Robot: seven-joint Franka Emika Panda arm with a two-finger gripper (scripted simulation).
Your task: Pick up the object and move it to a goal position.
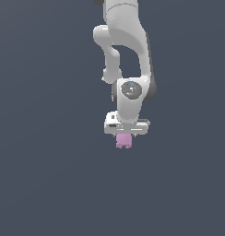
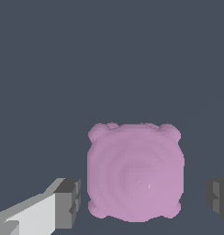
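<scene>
The object (image 1: 124, 141) is a small pale pink, roughly cubic lump with little nubs at its corners. In the exterior view it sits directly under the white gripper hand. In the wrist view the object (image 2: 136, 172) lies between the two dark fingertips. My gripper (image 2: 143, 199) is open around it. One finger (image 2: 68, 202) stands a small gap from one side of the object. The other finger (image 2: 218, 199) stands a wider gap from the other side. Neither finger touches it. In the exterior view the gripper (image 1: 125, 138) hides the object's top.
The plain dark grey-blue ground (image 1: 40, 184) fills both views with no other objects or edges. The white arm (image 1: 126, 50) rises from the gripper towards the top of the exterior view.
</scene>
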